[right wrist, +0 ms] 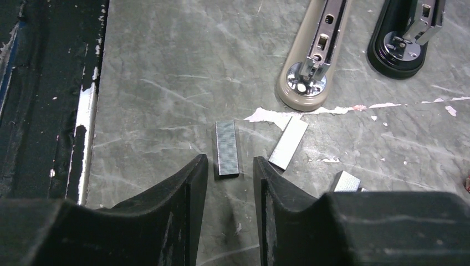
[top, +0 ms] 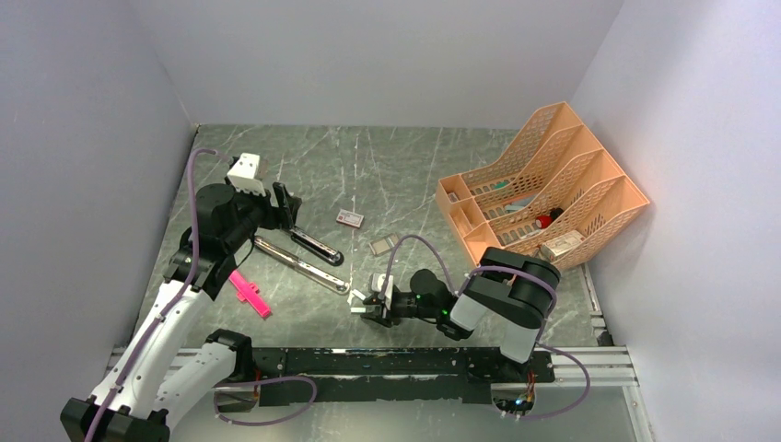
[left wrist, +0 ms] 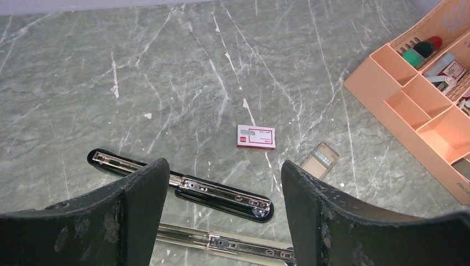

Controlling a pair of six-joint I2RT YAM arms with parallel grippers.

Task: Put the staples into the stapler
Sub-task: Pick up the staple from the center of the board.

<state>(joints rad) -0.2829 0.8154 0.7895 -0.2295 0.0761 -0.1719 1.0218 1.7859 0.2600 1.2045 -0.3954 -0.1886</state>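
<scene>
The black stapler (top: 318, 246) lies on the table with its chrome rail up; it also shows in the left wrist view (left wrist: 183, 188) and the right wrist view (right wrist: 407, 39). My left gripper (top: 287, 207) hovers above it, open and empty (left wrist: 224, 166). Three silvery staple strips lie loose near the front: one (right wrist: 226, 147) with its near end between my right fingertips, another (right wrist: 288, 142) beside it, a third (right wrist: 346, 181) partly hidden. My right gripper (top: 366, 304) is low over them, narrowly open (right wrist: 230, 160). The red-and-white staple box (top: 350, 218) (left wrist: 256, 136) lies behind.
A long silver-beige stapler piece (top: 299, 264) (left wrist: 221, 241) (right wrist: 310, 61) lies beside the black one. The box's open tray (top: 384, 245) (left wrist: 320, 159) is mid-table. A pink cross piece (top: 249, 293) lies front left. An orange desk organizer (top: 543, 189) (left wrist: 421, 111) stands at the right.
</scene>
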